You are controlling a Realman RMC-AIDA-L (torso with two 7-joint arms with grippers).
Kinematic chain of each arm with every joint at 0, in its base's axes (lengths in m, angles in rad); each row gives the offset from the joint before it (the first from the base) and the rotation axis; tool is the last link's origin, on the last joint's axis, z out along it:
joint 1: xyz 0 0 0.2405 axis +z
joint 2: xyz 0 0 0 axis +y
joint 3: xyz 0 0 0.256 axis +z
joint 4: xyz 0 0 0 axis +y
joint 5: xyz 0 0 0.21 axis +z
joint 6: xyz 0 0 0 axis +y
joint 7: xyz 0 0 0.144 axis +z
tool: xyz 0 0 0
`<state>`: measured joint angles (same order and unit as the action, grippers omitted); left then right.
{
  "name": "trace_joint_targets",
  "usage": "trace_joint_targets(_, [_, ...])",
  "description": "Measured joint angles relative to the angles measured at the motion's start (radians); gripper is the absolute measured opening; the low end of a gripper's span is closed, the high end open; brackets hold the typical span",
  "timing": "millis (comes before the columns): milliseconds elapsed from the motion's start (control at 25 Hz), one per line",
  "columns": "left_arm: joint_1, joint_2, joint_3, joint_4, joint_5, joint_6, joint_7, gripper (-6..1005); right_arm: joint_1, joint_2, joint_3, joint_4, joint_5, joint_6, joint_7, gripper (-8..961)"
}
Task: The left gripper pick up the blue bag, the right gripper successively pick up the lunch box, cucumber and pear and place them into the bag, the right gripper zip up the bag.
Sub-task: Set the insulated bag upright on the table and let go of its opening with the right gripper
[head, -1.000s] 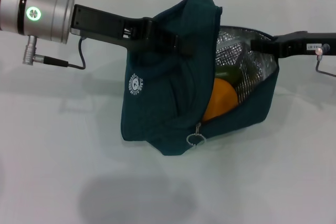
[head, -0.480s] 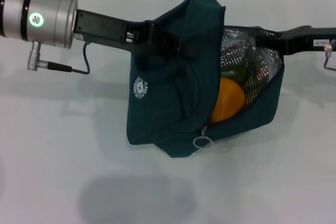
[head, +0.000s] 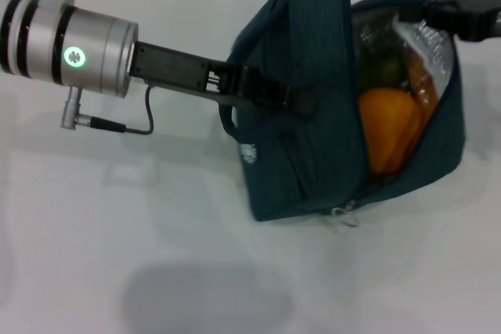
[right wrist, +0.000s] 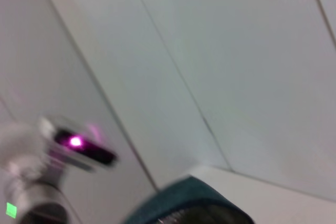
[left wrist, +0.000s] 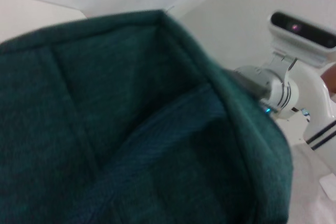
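Observation:
The blue bag (head: 313, 107) hangs tilted above the white table, its open mouth facing right and showing silver lining. My left gripper (head: 301, 103) is shut on one of its handle straps on the near side. Inside, the orange pear (head: 387, 127) lies below the green cucumber (head: 380, 68). The lunch box is hidden. The zip pull (head: 344, 217) dangles at the low end of the opening. My right gripper (head: 415, 12) sits at the upper rim of the mouth. Teal bag fabric (left wrist: 131, 129) fills the left wrist view. Only the bag's top edge (right wrist: 184, 203) shows in the right wrist view.
The white table (head: 156, 271) lies under the bag, with a wall and a dark seam behind it. My left arm's silver wrist (head: 70, 44) and its cable reach in from the left. My right arm (left wrist: 299, 30) shows past the bag.
My right arm has raised its side of the bag, and both arms have carried the bag to the right. It now tilts more steeply, its right corner is higher, and the zip pull has swung right.

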<state>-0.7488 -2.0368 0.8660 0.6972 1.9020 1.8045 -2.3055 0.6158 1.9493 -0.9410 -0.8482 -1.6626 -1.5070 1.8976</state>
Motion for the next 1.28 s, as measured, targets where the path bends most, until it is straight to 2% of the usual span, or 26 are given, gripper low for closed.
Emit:
trace_joint_targets(240, [0.017,-0.008,-0.005,-0.020,-0.028,0.041,0.005,68,0.015,-0.006,0.134,0.000,0.036,-0.190,0.017,15])
trace_joint_targets(360, [0.039,-0.010,-0.004,-0.045,-0.085,0.067,0.024,68,0.020,-0.011,0.150,0.020,0.062,-0.214,0.021,15])
trace_joint_targets(480, [0.045,-0.003,-0.004,-0.076,-0.086,0.063,0.046,68,0.037,-0.020,0.129,0.081,0.048,-0.170,0.038,15])
trace_joint_targets(600, [0.053,-0.003,0.007,-0.114,-0.076,0.063,0.057,68,0.064,-0.032,0.128,0.147,0.064,-0.243,0.060,14])
trace_joint_targets(720, [0.058,-0.012,0.016,-0.118,-0.067,0.063,0.069,68,0.056,-0.020,0.132,0.128,0.120,-0.332,0.059,14])
trace_joint_targets(800, [0.061,-0.017,0.019,-0.120,-0.056,0.059,0.080,68,0.054,-0.014,0.118,0.138,0.103,-0.308,0.067,14])
trace_joint_targets(920, [0.061,-0.023,0.020,-0.124,-0.039,0.051,0.085,69,0.067,-0.017,0.107,0.185,0.078,-0.290,0.081,13])
trace_joint_targets(1000, [0.060,-0.025,0.021,-0.127,-0.033,0.049,0.085,69,0.064,-0.003,0.117,0.162,0.104,-0.357,0.080,13])
trace_joint_targets(1080, [0.061,-0.025,0.021,-0.129,-0.028,0.045,0.087,69,0.042,0.018,0.116,0.104,0.113,-0.364,0.083,13])
trace_joint_targets(1120, [0.062,-0.025,0.021,-0.130,-0.023,0.040,0.088,69,0.035,0.022,0.113,0.094,0.108,-0.354,0.086,13])
trace_joint_targets(1200, [0.062,-0.026,0.021,-0.135,-0.012,0.029,0.091,69,0.028,0.021,0.102,0.112,0.085,-0.318,0.093,13])
trace_joint_targets(1280, [0.064,-0.027,0.021,-0.141,-0.003,0.020,0.093,69,0.029,0.018,0.105,0.131,0.096,-0.356,0.095,13])
